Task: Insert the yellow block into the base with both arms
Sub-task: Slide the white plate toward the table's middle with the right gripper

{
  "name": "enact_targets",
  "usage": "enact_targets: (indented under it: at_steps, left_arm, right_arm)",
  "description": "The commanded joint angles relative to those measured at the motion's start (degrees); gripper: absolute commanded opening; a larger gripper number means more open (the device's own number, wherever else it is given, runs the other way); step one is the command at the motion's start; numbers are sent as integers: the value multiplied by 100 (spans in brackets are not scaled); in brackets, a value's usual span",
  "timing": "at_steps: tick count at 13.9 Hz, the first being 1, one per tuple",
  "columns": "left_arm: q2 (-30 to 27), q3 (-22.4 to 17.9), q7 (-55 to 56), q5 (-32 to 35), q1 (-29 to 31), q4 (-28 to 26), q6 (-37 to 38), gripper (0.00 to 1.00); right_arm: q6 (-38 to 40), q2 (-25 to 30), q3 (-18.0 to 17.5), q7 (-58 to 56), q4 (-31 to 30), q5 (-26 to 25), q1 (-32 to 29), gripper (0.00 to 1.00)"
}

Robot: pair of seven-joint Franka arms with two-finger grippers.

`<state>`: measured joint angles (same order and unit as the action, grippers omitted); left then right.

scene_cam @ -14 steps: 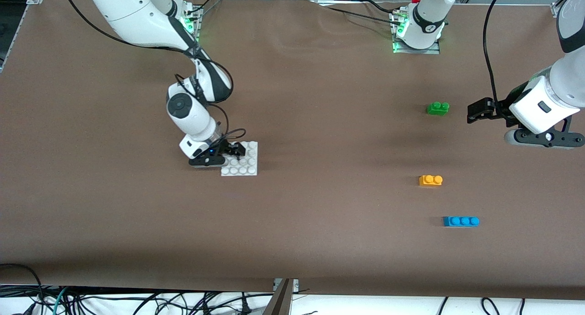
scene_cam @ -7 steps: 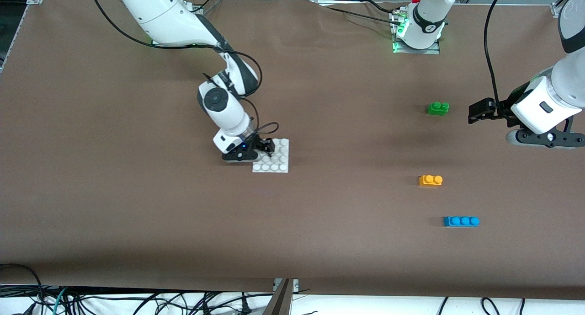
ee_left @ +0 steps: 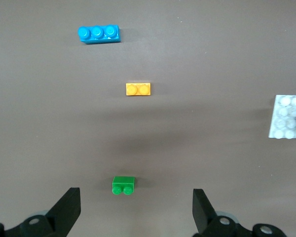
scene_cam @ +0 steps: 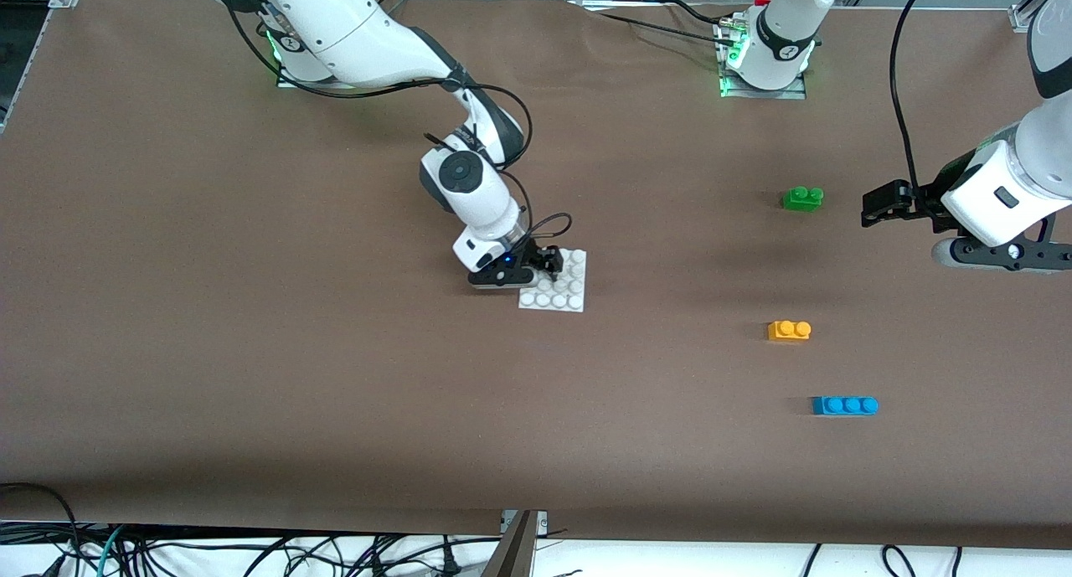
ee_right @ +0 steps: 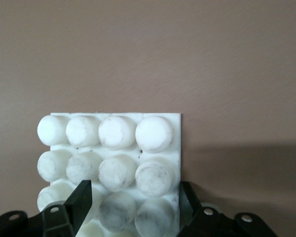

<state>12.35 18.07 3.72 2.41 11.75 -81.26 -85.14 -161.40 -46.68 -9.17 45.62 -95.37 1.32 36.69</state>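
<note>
Front view: the right gripper (scene_cam: 546,265) is clamped on an edge of the base (scene_cam: 563,291), mid-table. The yellow block (scene_cam: 789,330) lies untouched toward the left arm's end, between a green brick (scene_cam: 802,198) and a blue brick (scene_cam: 844,405).

Left wrist view: the left gripper (ee_left: 134,215) hangs open above the green brick.

Right wrist view: fingers (ee_right: 85,196) pinch the base.

Judgement: the block looks light, rigid and slick; grip its 2 long sides. No containers present.

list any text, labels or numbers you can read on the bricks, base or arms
No readable text in any view.
Yellow block, green brick, blue brick: plain studs, no print.
Base, held by the right gripper: only scuff marks on its studs.
Left arm's base joint: a small dark mark, too small to read.
Left gripper, open above the green brick: no label.
</note>
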Motion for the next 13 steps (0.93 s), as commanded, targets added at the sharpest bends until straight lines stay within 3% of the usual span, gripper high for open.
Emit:
enact_targets:
  at_steps: [1,12,13]
  left_arm:
    - [-48,21,41,137,12,32,77,100]
    - [-39,21,33,128,12,32,68,100]
    - [-39,21,33,128,12,32,68,100]
  right_arm:
    - [-23,-350,20,237,492,-9,277,81]
    - [73,-307,38,158,528,-246,120,82]
    - [317,-159,29,149,528,-255,32,89]
